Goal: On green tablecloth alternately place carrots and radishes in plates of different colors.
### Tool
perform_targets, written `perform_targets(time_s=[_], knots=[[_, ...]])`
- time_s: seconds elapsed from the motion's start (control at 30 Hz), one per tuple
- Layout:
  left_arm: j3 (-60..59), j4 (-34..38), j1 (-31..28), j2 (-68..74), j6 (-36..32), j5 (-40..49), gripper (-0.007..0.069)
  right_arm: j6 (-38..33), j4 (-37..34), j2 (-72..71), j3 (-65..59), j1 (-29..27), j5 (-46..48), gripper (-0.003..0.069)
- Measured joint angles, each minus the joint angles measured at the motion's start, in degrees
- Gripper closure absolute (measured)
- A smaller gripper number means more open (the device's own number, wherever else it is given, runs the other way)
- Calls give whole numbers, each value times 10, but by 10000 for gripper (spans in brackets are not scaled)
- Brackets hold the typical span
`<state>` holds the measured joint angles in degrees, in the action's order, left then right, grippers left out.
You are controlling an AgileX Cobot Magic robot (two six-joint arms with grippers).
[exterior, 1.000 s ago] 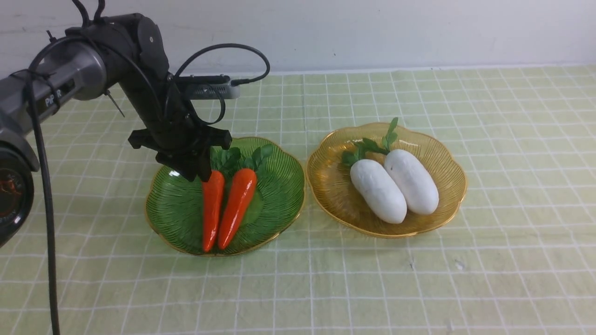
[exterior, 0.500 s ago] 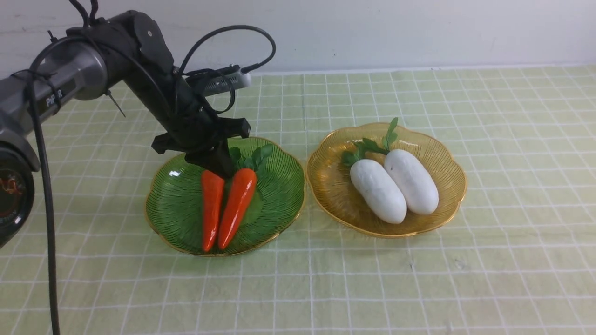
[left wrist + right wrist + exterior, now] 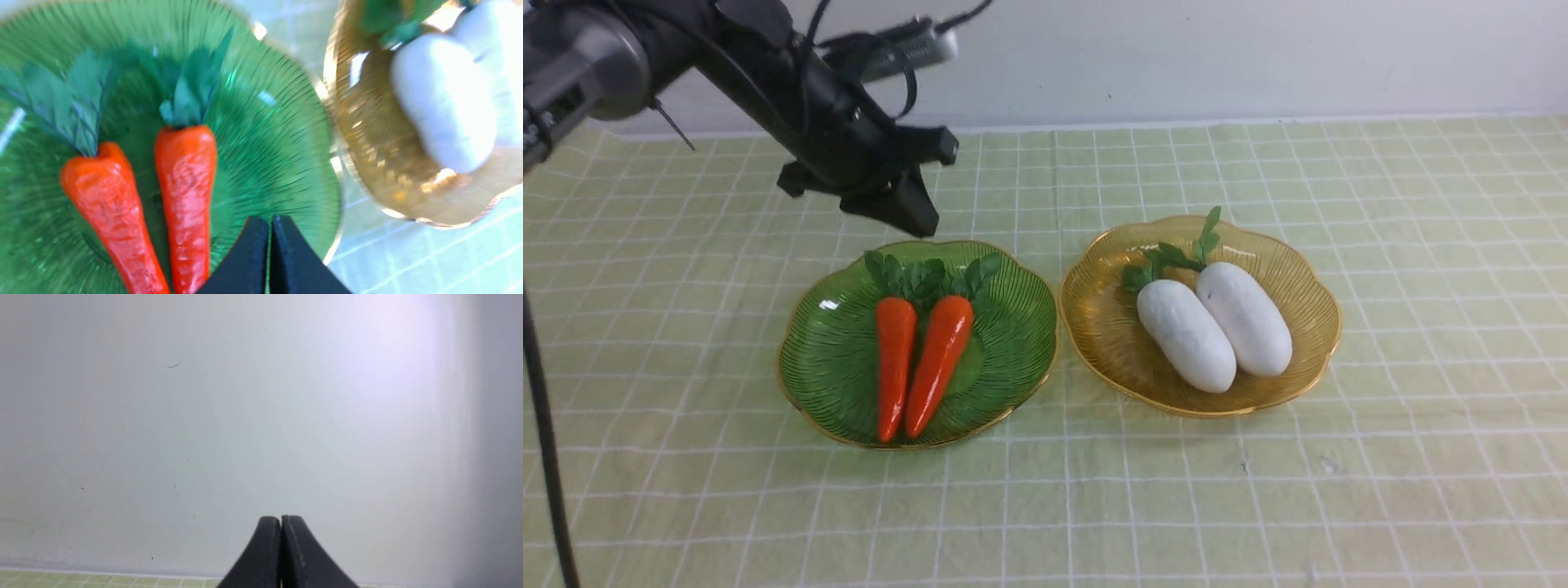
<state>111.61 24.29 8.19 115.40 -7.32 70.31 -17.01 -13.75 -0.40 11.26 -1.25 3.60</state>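
1. left jaws are sitting pressed together, gripping nothing. The left arm [image 3: 792,90] is holding them in the air over the far rim of the green plate [image 3: 821,367], clear of the carrots.
2. right jaws are also pressing together, empty, pointing at the wall [image 3: 245,416].
3. left carrot [image 3: 894,359] and right carrot [image 3: 941,355] are lying side by side in the green plate, leafy tops pointing far, tips converging at the near side.
4. left radish [image 3: 1186,335] and right radish [image 3: 1245,318] are lying side by side, touching, in the amber plate [image 3: 1107,335], leaves at their far ends.
5. plates are sitting just beside each other, green left, amber right, on the green tablecloth [image 3: 1339,490], which is covering the table, wrinkled.
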Motion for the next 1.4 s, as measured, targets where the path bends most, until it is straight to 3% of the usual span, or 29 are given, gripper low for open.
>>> perform_targets(time_s=[0.33,0.6,0.97,1.4], knots=[[14,3,0,-87,-3,7,632,0,0,0,-3,0,-1,673],[14,3,0,-90,-13,13,632,-1,14,-1,-78,0,0,673],[14,3,0,-97,-13,14,632,-1,67,-1,-129,0,166,673],[-102,-67,0,-264,-21,15,632,-1,67,-1,-127,0,175,673]])
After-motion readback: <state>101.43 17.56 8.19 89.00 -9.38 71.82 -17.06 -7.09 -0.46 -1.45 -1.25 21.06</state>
